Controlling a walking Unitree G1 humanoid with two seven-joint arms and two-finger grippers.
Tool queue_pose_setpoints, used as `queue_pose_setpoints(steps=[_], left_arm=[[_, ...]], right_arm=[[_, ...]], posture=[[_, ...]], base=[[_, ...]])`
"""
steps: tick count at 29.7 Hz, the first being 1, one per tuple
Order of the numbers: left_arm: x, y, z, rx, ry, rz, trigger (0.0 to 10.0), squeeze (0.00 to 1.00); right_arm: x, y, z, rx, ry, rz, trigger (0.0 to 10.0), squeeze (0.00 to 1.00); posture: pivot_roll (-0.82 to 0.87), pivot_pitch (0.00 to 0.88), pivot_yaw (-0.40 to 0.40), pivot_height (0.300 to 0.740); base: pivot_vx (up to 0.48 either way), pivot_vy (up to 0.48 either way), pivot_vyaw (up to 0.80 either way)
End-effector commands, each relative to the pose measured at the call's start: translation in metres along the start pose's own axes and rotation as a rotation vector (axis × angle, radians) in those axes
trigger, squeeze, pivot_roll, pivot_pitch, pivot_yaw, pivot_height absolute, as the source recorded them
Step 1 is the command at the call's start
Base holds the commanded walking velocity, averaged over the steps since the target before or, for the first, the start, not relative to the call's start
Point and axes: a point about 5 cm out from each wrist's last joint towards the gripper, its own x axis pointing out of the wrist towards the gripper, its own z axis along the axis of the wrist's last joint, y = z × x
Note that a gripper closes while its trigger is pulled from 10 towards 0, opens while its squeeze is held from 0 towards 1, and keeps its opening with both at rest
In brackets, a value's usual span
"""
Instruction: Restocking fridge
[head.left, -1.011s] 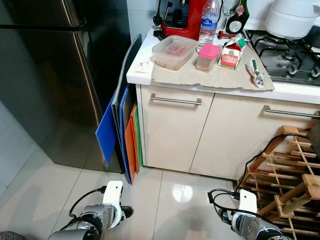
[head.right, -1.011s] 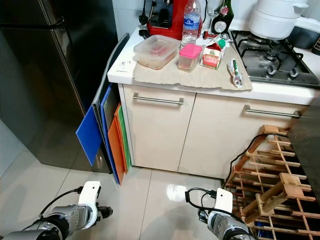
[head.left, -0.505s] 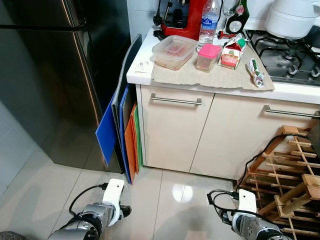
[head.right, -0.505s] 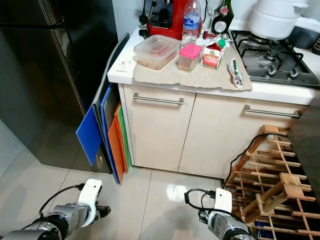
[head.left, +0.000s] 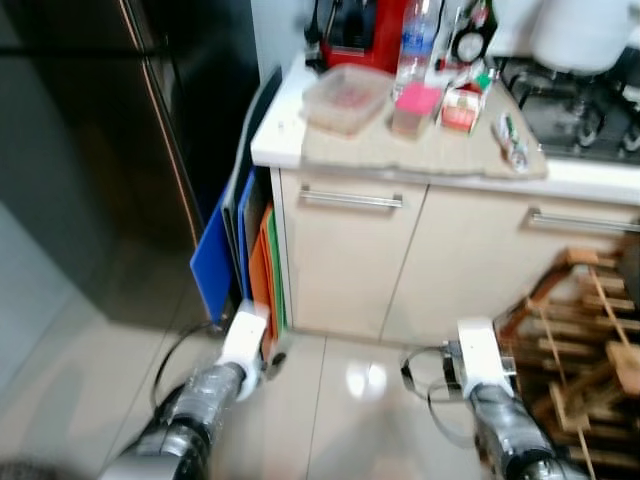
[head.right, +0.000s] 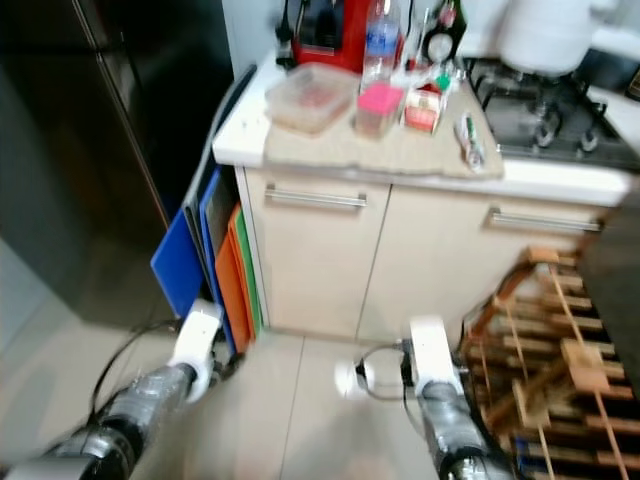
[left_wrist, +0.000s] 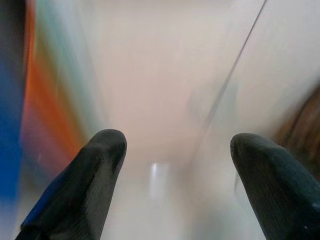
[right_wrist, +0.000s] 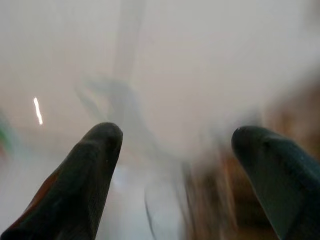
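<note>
Food waits at the counter's (head.left: 300, 150) left end beside the fridge (head.left: 90, 150): lidded container (head.left: 347, 100), water bottle (head.left: 417, 40). Left hand (left_wrist: 172, 165) and right hand (right_wrist: 175, 165) gape wide, empty, low.

Glossy pale floor (head.left: 330, 400), cream cabinets (head.left: 350, 260)
</note>
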Motion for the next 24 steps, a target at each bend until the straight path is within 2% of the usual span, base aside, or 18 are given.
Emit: queue_pose_setpoints(steps=[1, 4, 6, 7, 9, 12, 18, 24], left_arm=[[0.003, 0.0, 0.031, 0.039, -0.146, -0.021, 10.0, 0.0], [0.005, -0.002, 0.07, 0.089, -0.319, -0.009, 10.0, 0.0], [0.003, 0.003, 0.086, 0.083, -0.383, 0.03, 10.0, 0.0], [0.003, 0.003, 0.086, 0.083, -0.383, 0.03, 10.0, 0.0], [-0.002, 0.013, 0.106, 0.092, -0.446, 0.091, 10.0, 0.0], [-0.004, 0.015, 0.111, 0.117, -0.449, 0.094, 10.0, 0.0], [-0.004, 0.017, 0.109, 0.116, -0.425, 0.105, 10.0, 0.0], [-0.006, 0.018, 0.112, 0.118, -0.421, 0.115, 10.0, 0.0]], right_arm=[[0.003, -0.011, 0.028, 0.005, -0.161, -0.067, 10.0, 0.0], [0.0, -0.023, 0.07, 0.072, -0.396, -0.138, 10.0, 0.0], [-0.005, -0.031, 0.084, 0.086, -0.474, -0.182, 10.0, 0.0], [-0.005, -0.031, 0.084, 0.086, -0.474, -0.182, 10.0, 0.0], [-0.013, -0.043, 0.099, 0.046, -0.551, -0.25, 10.0, 0.0], [-0.015, -0.047, 0.101, 0.031, -0.554, -0.275, 10.0, 0.0], [-0.02, -0.049, 0.097, 0.0, -0.548, -0.288, 10.0, 0.0], [-0.023, -0.049, 0.097, 0.018, -0.532, -0.299, 10.0, 0.0]], posture=[[0.06, 0.0, 0.022, 0.74], [0.06, 0.0, 0.025, 0.74], [0.06, 0.0, 0.024, 0.74], [0.06, 0.0, 0.024, 0.74], [0.06, 0.0, 0.022, 0.74], [0.06, 0.0, 0.022, 0.74], [0.05, 0.0, 0.026, 0.74], [0.05, 0.0, 0.028, 0.74]], base=[[0.0, 0.0, 0.0], [0.0, 0.0, 0.0], [0.0, 0.0, 0.0], [0.0, 0.0, 0.0], [0.0, 0.0, 0.0], [0.0, 0.0, 0.0], [0.0, 0.0, 0.0], [0.0, 0.0, 0.0]])
